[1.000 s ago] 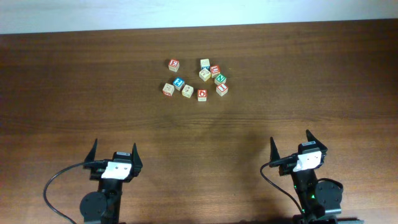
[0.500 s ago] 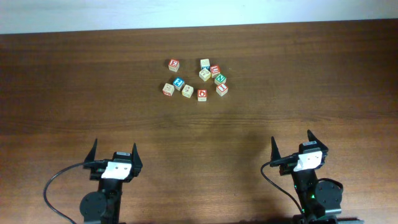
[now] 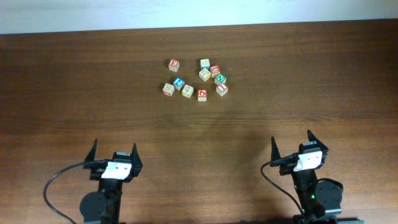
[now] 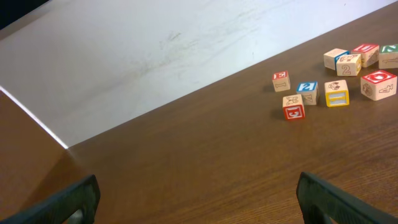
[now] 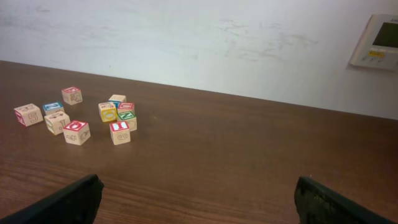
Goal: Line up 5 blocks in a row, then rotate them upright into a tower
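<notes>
Left gripper: jaws are spread wide; nothing is held.
Right gripper: jaws are spread wide; nothing is held.
Alphabet blocks: clustered on the table, well apart from both grippers, at 1 o'clock from the left one and 11 o'clock from the right one.

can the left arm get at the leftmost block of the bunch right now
Probably yes: the left end effector is open, and only bare table lies between it and that block.
</notes>
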{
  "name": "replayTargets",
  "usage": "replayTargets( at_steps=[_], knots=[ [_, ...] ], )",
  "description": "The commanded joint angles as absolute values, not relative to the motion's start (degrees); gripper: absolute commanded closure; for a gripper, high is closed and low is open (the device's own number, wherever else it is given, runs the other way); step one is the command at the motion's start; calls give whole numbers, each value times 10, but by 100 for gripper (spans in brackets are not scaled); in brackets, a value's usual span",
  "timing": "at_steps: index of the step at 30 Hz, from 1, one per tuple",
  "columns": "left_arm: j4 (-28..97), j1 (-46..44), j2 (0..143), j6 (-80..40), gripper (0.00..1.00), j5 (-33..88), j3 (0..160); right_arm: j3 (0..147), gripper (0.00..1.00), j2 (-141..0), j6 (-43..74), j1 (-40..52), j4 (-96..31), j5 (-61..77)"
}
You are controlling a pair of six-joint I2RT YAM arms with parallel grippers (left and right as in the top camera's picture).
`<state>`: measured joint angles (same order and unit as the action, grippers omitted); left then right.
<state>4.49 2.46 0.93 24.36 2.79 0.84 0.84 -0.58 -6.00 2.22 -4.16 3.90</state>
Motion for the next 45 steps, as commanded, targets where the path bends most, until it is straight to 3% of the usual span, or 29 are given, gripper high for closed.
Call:
replayTargets(
  at_steps=[1, 17, 25, 30, 38, 45],
  knots=[
    [41, 28, 3, 249, 1, 68, 5, 3, 2, -2, -57, 18, -35, 30],
    [47, 28, 56, 250, 1, 122, 65, 82, 2, -21, -56, 18, 8, 54],
    [96, 28, 254, 250, 1, 129, 220, 225, 2, -202, -56, 18, -23, 102],
    [198, 28, 458, 250, 1, 160, 399, 394, 2, -373, -56, 18, -146, 122],
    [516, 28, 811, 250, 1, 242, 812, 749, 2, -701, -105, 18, -438, 222],
    [723, 28, 1008, 250, 1, 312, 1036, 966, 2, -941, -105, 18, -608, 296]
  ],
)
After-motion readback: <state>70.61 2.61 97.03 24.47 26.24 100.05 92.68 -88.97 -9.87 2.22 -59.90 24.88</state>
